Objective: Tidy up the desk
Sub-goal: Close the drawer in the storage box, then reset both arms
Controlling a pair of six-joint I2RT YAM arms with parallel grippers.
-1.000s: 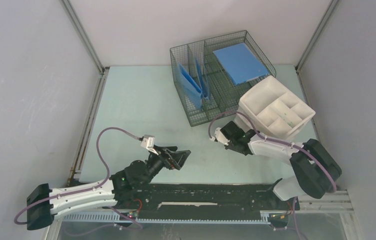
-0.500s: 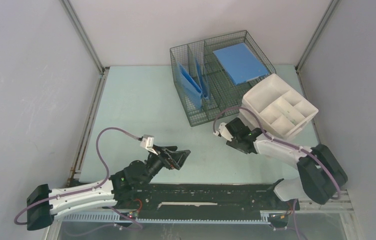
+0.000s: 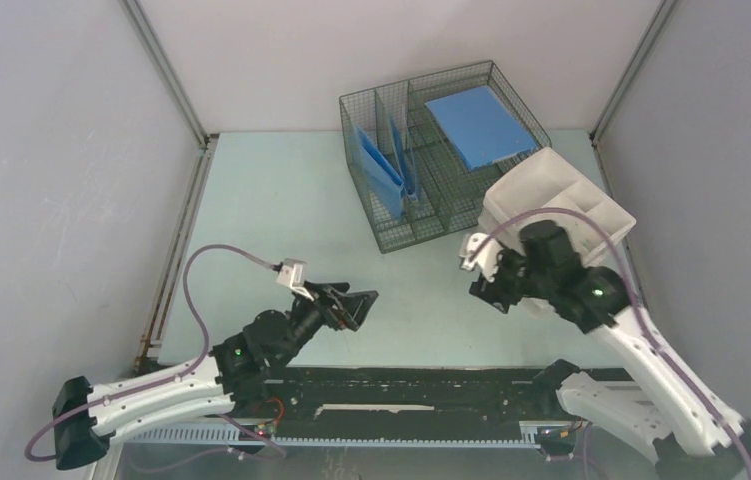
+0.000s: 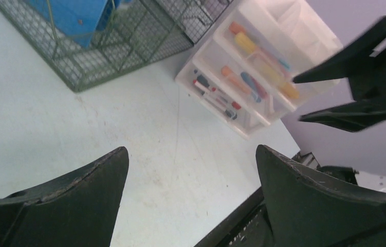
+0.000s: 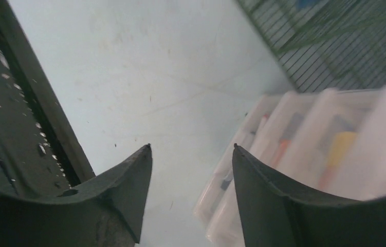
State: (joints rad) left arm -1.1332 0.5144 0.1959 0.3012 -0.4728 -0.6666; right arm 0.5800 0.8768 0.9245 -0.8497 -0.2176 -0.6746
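The desk [image 3: 271,210] is a pale mint-green top. My left gripper [image 3: 359,305] hovers open over its near middle, nothing between its fingers [image 4: 98,175]. My right gripper [image 3: 483,285] hangs above the desk just left of a white compartment organizer [image 3: 591,210]. Its jaws stand apart and empty in the right wrist view [image 5: 190,149]. The organizer [image 4: 252,77] holds orange, yellow, blue and red pens. In the left wrist view the right gripper [image 4: 297,99] shows at the upper right with its fingers spread.
A wire mesh basket [image 3: 381,210] stands at the back, with blue folders [image 3: 383,165] upright in its left slots and a blue book [image 3: 479,125] lying on its right side. A black rail [image 3: 401,385] runs along the near edge. Grey walls enclose both sides.
My right arm has risen and swung back from the organizer's front corner, and its jaws have widened. My left arm has shifted slightly and stays open.
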